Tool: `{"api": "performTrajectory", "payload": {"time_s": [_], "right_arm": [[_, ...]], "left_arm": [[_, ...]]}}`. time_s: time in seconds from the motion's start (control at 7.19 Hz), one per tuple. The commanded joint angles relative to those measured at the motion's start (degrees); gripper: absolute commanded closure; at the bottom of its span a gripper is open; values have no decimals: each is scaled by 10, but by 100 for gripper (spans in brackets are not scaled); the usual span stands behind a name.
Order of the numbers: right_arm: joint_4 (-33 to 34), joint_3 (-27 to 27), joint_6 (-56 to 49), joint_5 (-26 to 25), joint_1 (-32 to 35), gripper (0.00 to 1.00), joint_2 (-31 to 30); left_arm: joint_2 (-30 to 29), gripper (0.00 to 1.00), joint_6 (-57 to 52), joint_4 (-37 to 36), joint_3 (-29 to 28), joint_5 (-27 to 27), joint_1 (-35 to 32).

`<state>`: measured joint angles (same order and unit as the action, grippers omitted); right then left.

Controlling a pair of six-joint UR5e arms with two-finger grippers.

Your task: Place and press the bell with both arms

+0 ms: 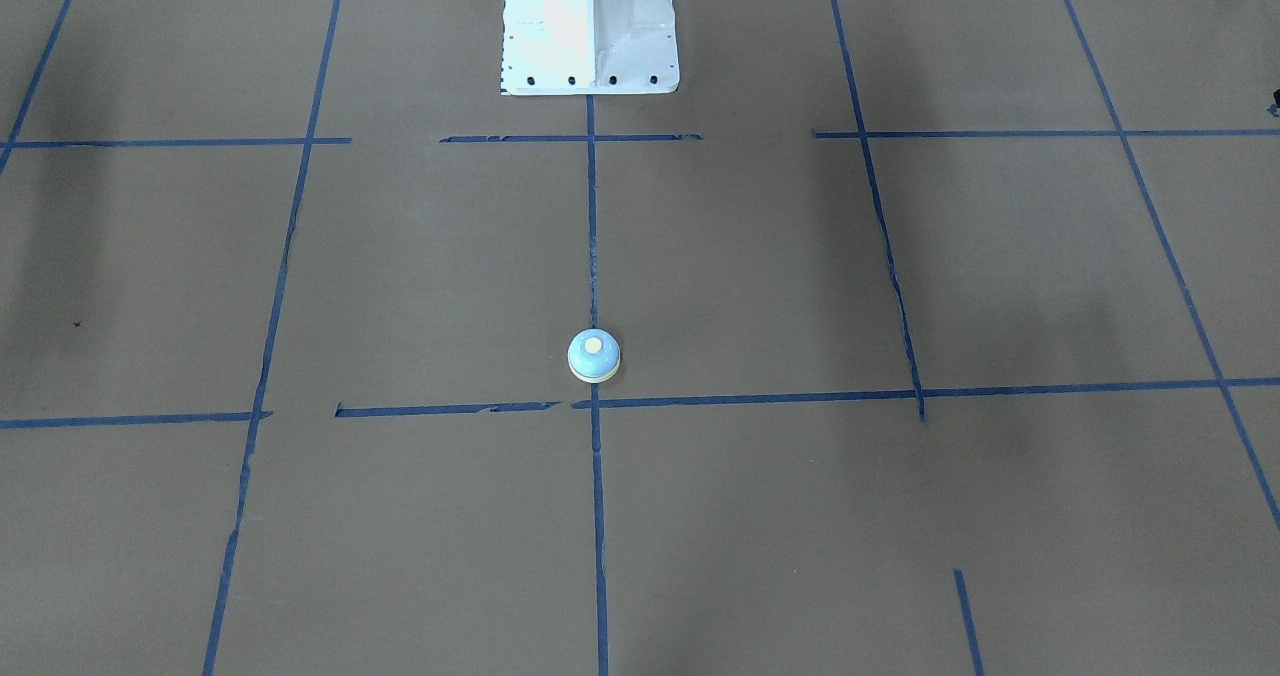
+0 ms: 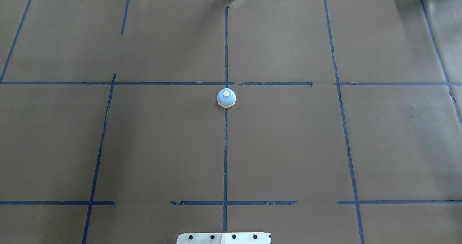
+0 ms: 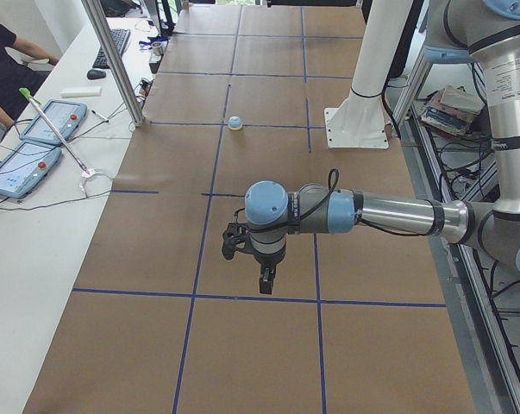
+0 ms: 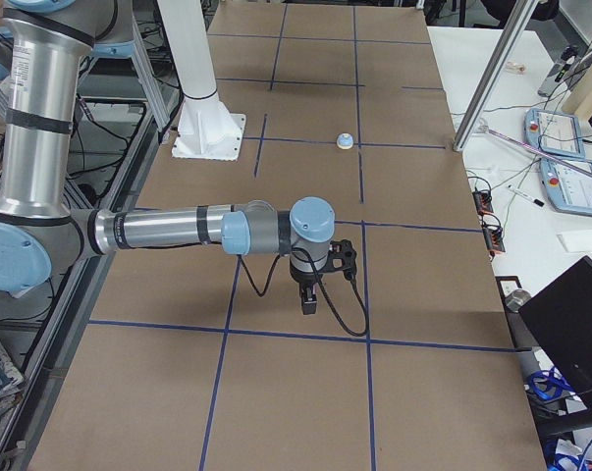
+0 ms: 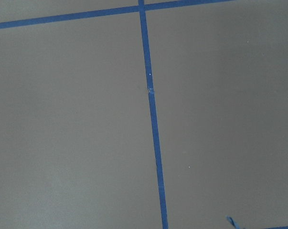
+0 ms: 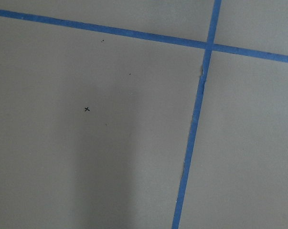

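Left gripper [image 3: 265,283]: hanging above the table [image 2: 288,146] toward its left end; this side view is not showing how wide it is.
Right gripper [image 4: 309,300]: hanging toward the right end; its opening cannot be told either.
Bell [image 2: 226,97]: sitting upright on the centre tape line [image 2: 225,157], midway between the ends, slightly nearer the far edge, well apart from both grippers.
Doing it well: one gripper is probably needing to grasp low on the dome, leaving the button [image 2: 226,93] free for a straight-down press.
Count: one bell; left arm [image 3: 389,211] and right arm [image 4: 168,231]; two grippers.

left arm [image 3: 372,211] is bent at the elbow | left gripper [image 3: 266,285] is pointed down, held in the air, grip cannot be told | right arm [image 4: 168,231] is bent at the elbow | right gripper [image 4: 309,302] is pointed down, held in the air, grip cannot be told
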<state>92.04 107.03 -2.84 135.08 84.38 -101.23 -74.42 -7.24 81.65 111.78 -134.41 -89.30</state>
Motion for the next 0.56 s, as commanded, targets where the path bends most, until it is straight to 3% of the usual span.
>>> {"api": "performTrajectory", "payload": {"time_s": [0.0,0.42], "right_arm": [[-1,-2,-1,1,0,0,0],[-2,-2,-1,1,0,0,0]], "left_arm": [[-1,0,0,-5,4,-1,0],[-3,0,0,-5,10,-1,0]]}}
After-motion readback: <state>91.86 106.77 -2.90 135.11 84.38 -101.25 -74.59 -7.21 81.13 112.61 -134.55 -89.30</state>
